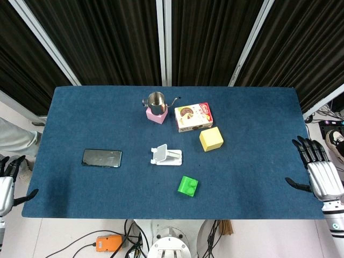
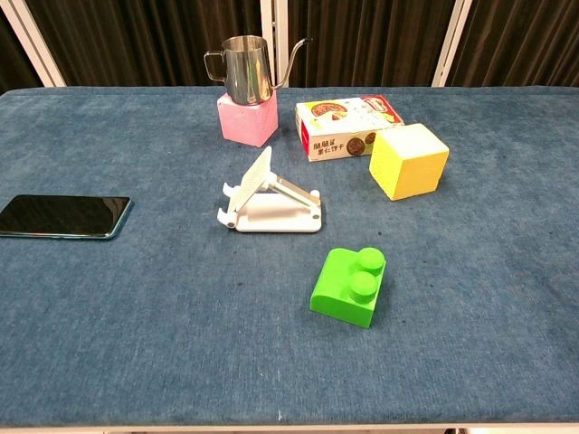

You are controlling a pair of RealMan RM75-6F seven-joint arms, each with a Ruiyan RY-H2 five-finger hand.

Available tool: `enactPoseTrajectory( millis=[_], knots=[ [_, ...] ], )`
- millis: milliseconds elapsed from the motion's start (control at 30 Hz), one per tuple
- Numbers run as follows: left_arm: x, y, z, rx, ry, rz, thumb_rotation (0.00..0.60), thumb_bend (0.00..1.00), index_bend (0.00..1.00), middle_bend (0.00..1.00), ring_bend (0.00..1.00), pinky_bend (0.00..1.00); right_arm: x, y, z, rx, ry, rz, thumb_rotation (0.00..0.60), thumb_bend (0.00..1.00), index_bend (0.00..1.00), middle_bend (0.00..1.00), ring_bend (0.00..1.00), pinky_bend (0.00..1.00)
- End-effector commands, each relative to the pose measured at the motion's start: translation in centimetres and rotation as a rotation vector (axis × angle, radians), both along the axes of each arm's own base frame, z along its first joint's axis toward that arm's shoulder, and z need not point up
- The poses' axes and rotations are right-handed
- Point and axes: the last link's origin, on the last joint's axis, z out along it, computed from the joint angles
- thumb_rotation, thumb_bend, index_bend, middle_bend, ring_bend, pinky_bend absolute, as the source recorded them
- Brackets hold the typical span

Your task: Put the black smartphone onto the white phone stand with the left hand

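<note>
Nothing of the task is done yet; the work stands at its first step, the reach for the phone. The black smartphone lies flat on the blue table, screen up, in the left middle of the head view and at the left edge of the chest view. The white phone stand is in the centre of the frame, well apart from the phone, with its back plate raised and tilted and a small lip at the front.

The left hand shows only at the lower left edge of the head view, beyond the table edge, with fingers apart and holding nothing. The right hand rests at the right edge, also spread and empty. Neither hand appears in the chest view.

I judge that the next move asks the left hand to travel right and up in the frame, over the table edge, until it is above the phone. A flat, thin phone is not easy to lift from cloth, so the fingers probably must take it by the long edges. Other things, such as the green block, stay clear of this path.
</note>
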Motion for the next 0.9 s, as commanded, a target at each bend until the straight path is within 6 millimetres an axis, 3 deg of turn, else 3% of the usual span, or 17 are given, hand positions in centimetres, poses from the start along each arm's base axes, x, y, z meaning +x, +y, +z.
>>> enactPoseTrajectory(
  millis=[33, 233, 367, 533, 900],
  knots=[
    [0.5, 0.8, -0.4, -0.009, -0.012, -0.022, 0.600, 0.08, 0.10, 0.18, 0.05, 0.01, 0.1, 0.0, 0.1, -0.005, -0.004, 0.003, 0.600, 0.26, 0.00, 0.05, 0.00, 0.00],
    [3.4, 5.2, -1.7, -0.082, 0.002, -0.152, 0.600, 0.09, 0.10, 0.18, 0.06, 0.01, 0.6, -0.1, 1.0, -0.025, 0.002, 0.021, 0.600, 0.26, 0.00, 0.05, 0.00, 0.00],
    [5.5, 9.0, -3.5, -0.196, 0.055, -0.225, 0.600, 0.11, 0.10, 0.18, 0.06, 0.01, 1.1, -0.1, 1.3, -0.027, 0.005, 0.029, 0.600, 0.26, 0.00, 0.05, 0.00, 0.00],
    [5.6, 12.7, -6.4, -0.354, 0.095, -0.189, 0.600, 0.12, 0.14, 0.18, 0.06, 0.01, 1.0, -0.1, 1.2, -0.021, 0.004, 0.012, 0.600, 0.26, 0.00, 0.05, 0.00, 0.00],
    [5.3, 15.0, -10.7, -0.496, 0.109, -0.126, 0.600, 0.13, 0.15, 0.18, 0.05, 0.01, 0.6, -0.3, 0.6, -0.013, -0.004, -0.019, 0.600, 0.26, 0.00, 0.05, 0.00, 0.00]
  ],
)
